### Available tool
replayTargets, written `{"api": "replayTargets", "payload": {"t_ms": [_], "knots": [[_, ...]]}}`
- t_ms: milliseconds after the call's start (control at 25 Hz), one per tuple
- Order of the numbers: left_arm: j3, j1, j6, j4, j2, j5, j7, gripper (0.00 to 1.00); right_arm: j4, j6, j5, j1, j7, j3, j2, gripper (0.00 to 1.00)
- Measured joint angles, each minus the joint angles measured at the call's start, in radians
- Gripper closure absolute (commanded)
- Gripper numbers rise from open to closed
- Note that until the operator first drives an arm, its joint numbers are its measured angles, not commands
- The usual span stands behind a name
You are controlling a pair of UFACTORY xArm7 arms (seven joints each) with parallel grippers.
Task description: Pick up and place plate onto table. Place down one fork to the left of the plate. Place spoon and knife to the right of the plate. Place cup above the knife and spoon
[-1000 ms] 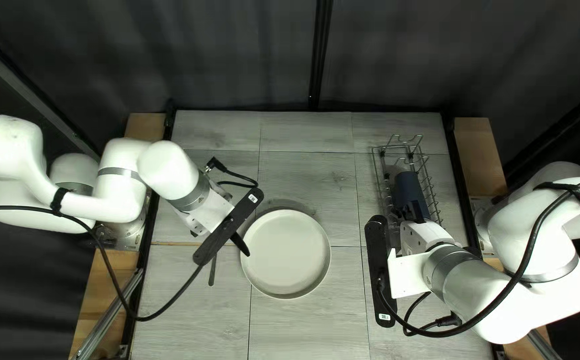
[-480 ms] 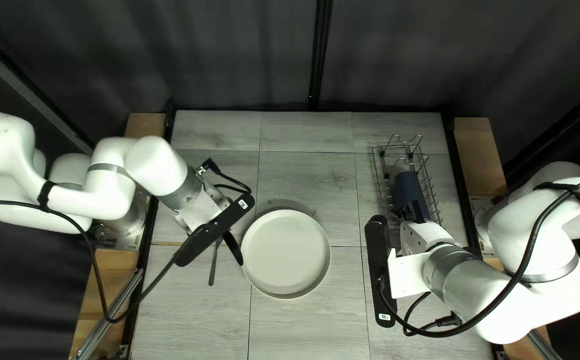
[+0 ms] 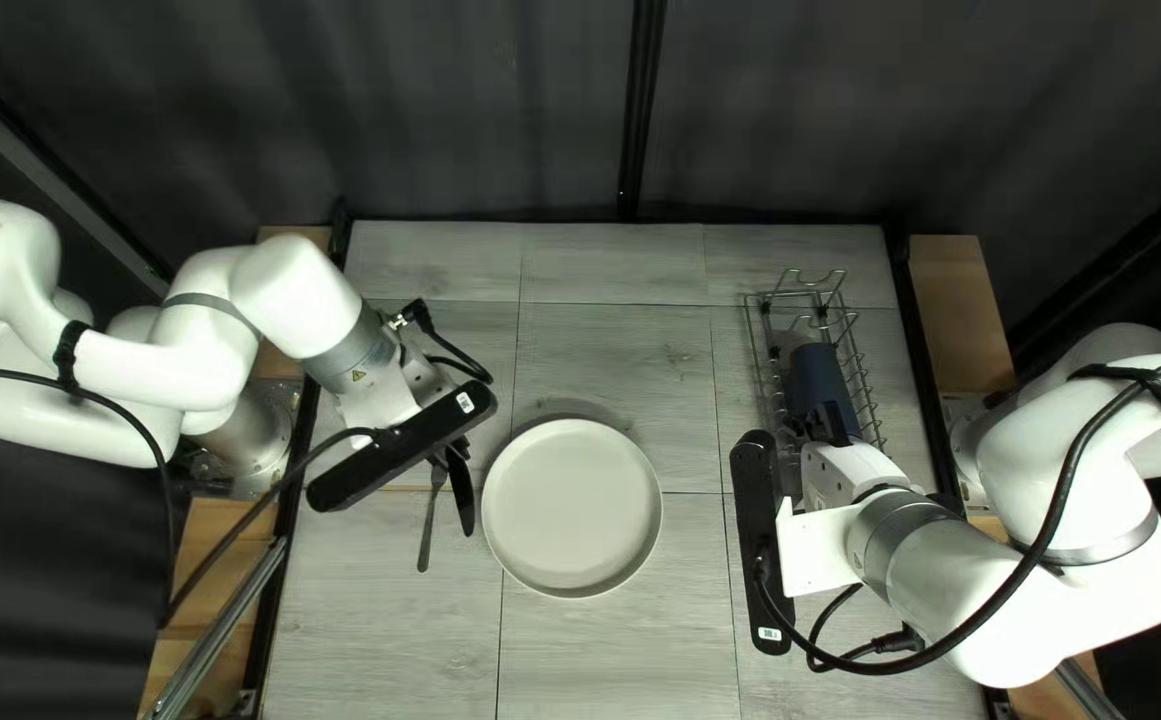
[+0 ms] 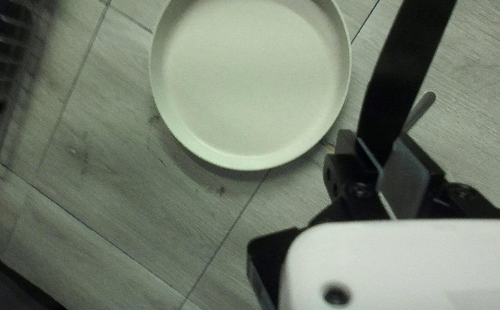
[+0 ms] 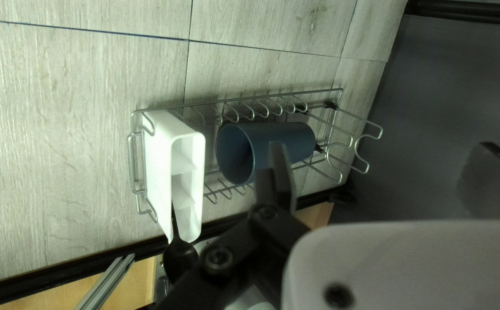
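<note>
The pale plate (image 3: 572, 508) (image 4: 250, 74) lies on the table. Left of it rests a fork (image 3: 430, 520), its handle end (image 4: 423, 108) showing past my left wrist's fingers. My left gripper (image 3: 456, 456) (image 4: 383, 163) is shut on a black utensil (image 4: 402, 74), possibly the knife, which sticks out between the plate and fork. The blue cup (image 3: 820, 380) (image 5: 278, 143) lies on its side in the wire rack. Standing open by the cup, my right gripper (image 3: 860, 467) (image 5: 385, 169) holds nothing. A black spoon (image 5: 181, 258) pokes out of the white holder (image 5: 161, 163).
The wire rack (image 3: 860, 360) (image 5: 261, 100) stands at the right of the top left view, with the white holder in one end. My right arm extends over its near end. A cable hangs from my left arm over the table's left edge.
My left gripper has moved left and turned, carrying the black utensil away from the plate's rim toward the fork. More of the fork shows. My right arm, plate and rack have not moved.
</note>
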Motion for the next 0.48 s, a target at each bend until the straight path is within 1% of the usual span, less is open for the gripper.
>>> {"api": "replayTargets", "payload": {"t_ms": [40, 80, 200, 280, 480], "knots": [[-0.032, 0.039, -0.006, 0.007, -0.016, -0.026, 0.017, 1.0, 0.0, 0.0, 0.0, 0.0, 0.0, 0.0, 0.0, 0.0], [-0.04, 0.054, -0.012, 0.017, -0.038, -0.03, 0.023, 0.99, 0.0, 0.0, 0.0, 0.0, 0.0, 0.0, 0.0, 0.0], [-0.014, 0.05, -0.026, 0.049, -0.095, -0.003, 0.039, 0.99, 0.0, 0.0, 0.0, 0.0, 0.0, 0.0, 0.0, 0.0], [-0.006, 0.069, -0.032, 0.069, -0.13, 0.006, 0.057, 0.99, 0.0, 0.0, 0.0, 0.0, 0.0, 0.0, 0.0, 0.0], [0.049, 0.106, -0.039, 0.121, -0.214, 0.025, 0.119, 1.0, 0.0, 0.0, 0.0, 0.0, 0.0, 0.0, 0.0, 0.0]]}}
